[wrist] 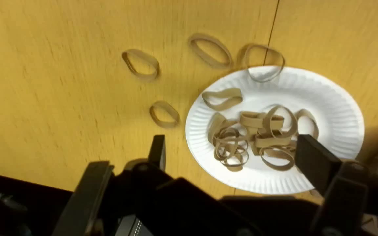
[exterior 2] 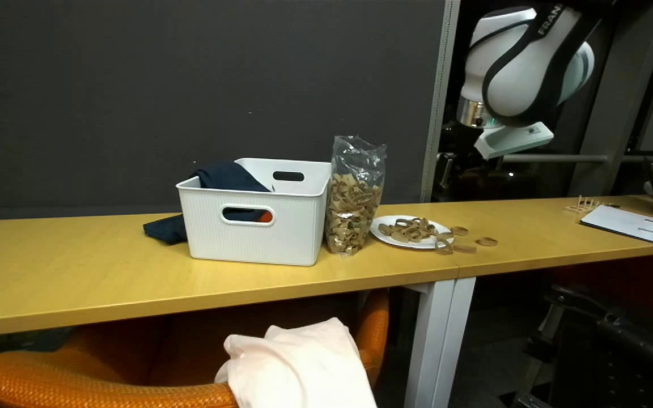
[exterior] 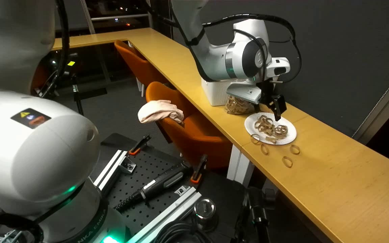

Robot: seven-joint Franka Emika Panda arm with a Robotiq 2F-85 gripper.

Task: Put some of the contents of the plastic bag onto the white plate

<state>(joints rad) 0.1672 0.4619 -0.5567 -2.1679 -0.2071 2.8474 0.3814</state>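
Wooden table (exterior 2: pixel 77 266): yellow-brown top, a seam running across it.
Panda arm (exterior: pixel 218 60): extended over the table.
White tub (exterior 2: pixel 253 243): upright, handle slots in its walls.
Clear plastic bag (exterior 2: pixel 356 195): standing upright just beside the tub, crinkled at the top.
White paper plate (wrist: pixel 343 111): flat, fluted rim, just beside the bag.
Robotiq gripper (wrist: pixel 233 149): above the plate, fingers (wrist: pixel 315 160) parted wide.
Tan rubber bands (wrist: pixel 271 142): many inside the bag; a heap on the plate; one overlapping its rim; three loose on the table.
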